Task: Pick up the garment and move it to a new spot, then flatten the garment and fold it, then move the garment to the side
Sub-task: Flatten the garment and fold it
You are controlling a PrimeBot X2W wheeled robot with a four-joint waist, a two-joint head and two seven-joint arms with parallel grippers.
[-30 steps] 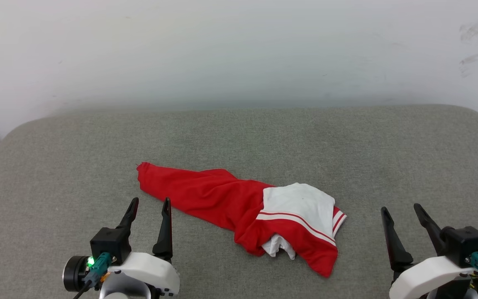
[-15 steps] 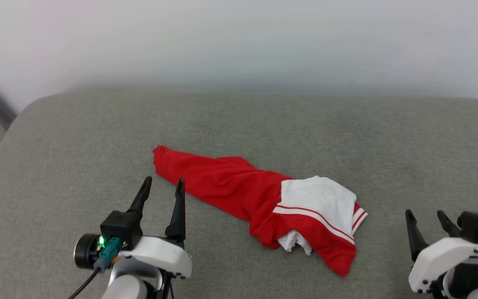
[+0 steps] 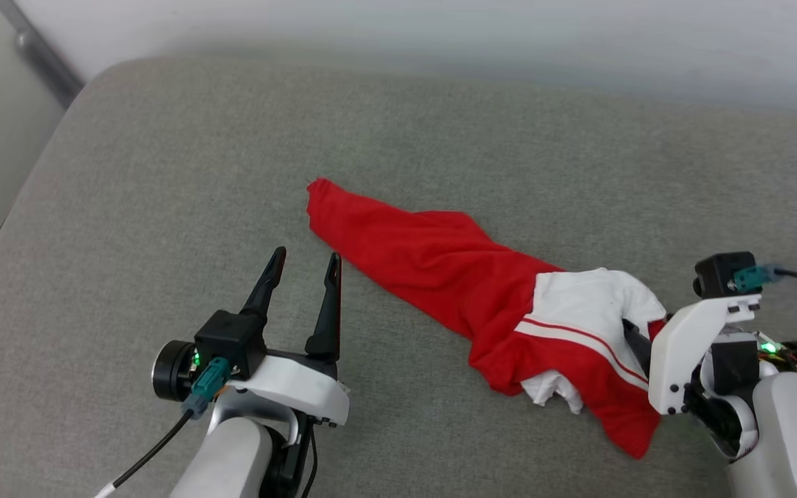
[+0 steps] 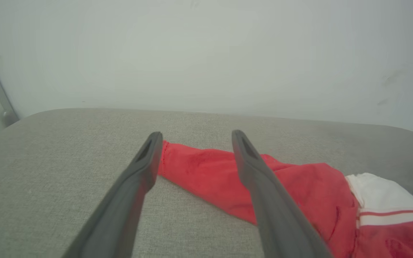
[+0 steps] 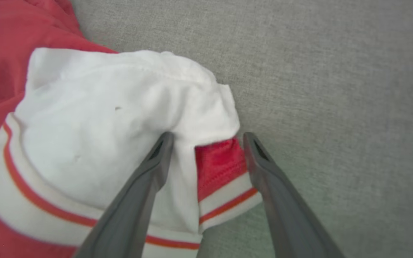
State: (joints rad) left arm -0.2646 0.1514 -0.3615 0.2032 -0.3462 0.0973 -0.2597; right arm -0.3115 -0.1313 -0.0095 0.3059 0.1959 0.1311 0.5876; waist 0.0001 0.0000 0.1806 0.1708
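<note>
The garment (image 3: 440,270) lies crumpled in a long diagonal heap on the grey cushion (image 3: 163,138), its red body toward the far left and a white sleeve with red-and-white stripe trim toward the near right. My left gripper (image 3: 306,254) is open just short of the red end, not touching it; along its fingers that red end (image 4: 206,172) lies ahead between the tips. My right gripper (image 5: 208,135) is open over the sleeve (image 5: 84,118), its fingers straddling the sleeve's striped edge. In the head view the right arm's white wrist housing (image 3: 689,346) partly covers those fingers.
The cushion's rounded left edge drops off toward a metal rail (image 3: 39,55) at the far left. A pale wall (image 3: 440,28) runs along the cushion's far side. Bare grey fabric spreads beyond and to the left of the garment.
The head camera has tilted down and turned, shifting the whole picture. My right gripper has come in from the garment's right side and now hangs over the white sleeve. Both grippers stay open.
</note>
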